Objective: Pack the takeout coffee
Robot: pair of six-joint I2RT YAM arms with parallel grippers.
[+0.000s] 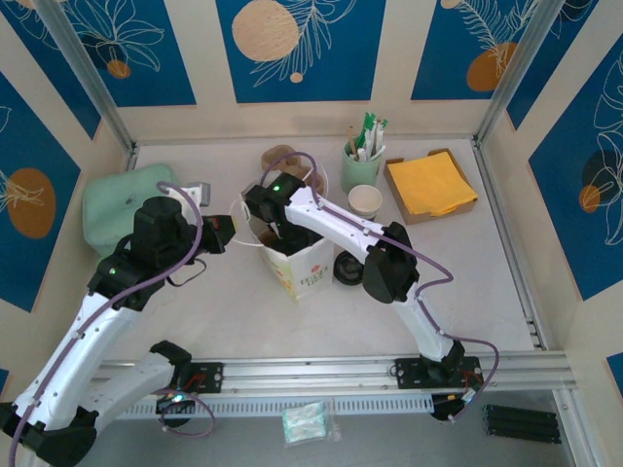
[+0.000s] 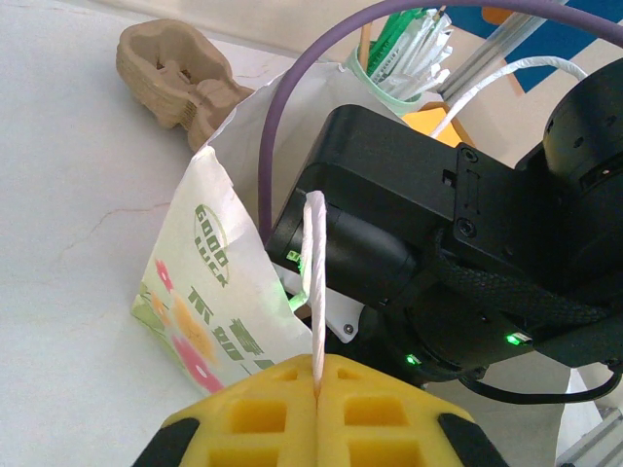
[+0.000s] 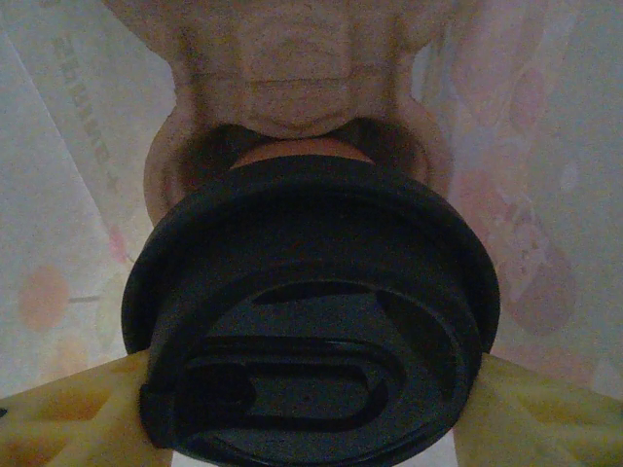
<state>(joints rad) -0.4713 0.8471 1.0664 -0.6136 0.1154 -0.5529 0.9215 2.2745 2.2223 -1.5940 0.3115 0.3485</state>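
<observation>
The takeout coffee (image 3: pixel 311 321) shows from above as a cup under a black lid. It sits low inside the white printed paper bag (image 1: pixel 302 268), over a brown pulp cup carrier (image 3: pixel 292 68). My right gripper (image 3: pixel 311 409) reaches down into the bag, and its yellow fingers (image 3: pixel 68 418) press against both sides of the cup. My left gripper (image 2: pixel 318 389) is shut on the bag's white twisted handle (image 2: pixel 314 272) and holds it up at the bag's left side (image 1: pixel 232 232).
Behind the bag lie another pulp carrier (image 1: pixel 282 158), a mint-green cup of stirrers (image 1: pixel 360 165) and an open paper cup (image 1: pixel 365 201). A box of orange napkins (image 1: pixel 430 185) is back right. A round black lid (image 1: pixel 348 269) lies right of the bag, a green cloth (image 1: pixel 122 209) at the left.
</observation>
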